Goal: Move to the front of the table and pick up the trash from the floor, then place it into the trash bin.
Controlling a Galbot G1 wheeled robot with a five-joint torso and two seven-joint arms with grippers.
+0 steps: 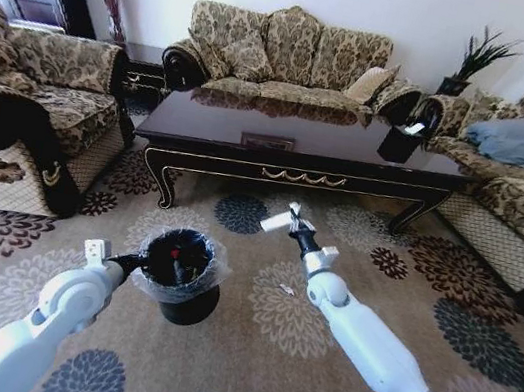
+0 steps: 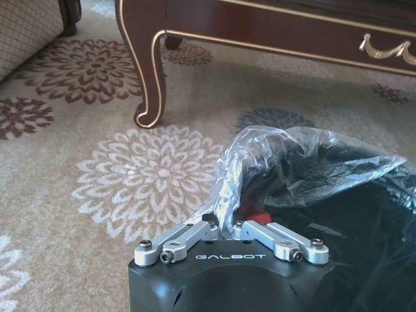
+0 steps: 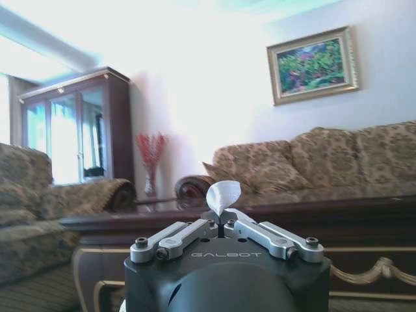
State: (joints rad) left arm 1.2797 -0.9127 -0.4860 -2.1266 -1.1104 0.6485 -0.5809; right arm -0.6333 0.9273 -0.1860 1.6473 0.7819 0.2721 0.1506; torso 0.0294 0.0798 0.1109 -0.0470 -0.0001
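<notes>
Right gripper (image 1: 290,219) clamps white scrap (image 3: 223,195); left gripper (image 2: 228,227) pinches liner (bin rim).

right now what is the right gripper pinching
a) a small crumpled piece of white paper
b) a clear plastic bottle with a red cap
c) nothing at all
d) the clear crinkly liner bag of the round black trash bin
a: the right gripper is shut on a small crumpled piece of white paper, held up over the patterned beige carpet in front of the glossy dark brown coffee table.
</notes>
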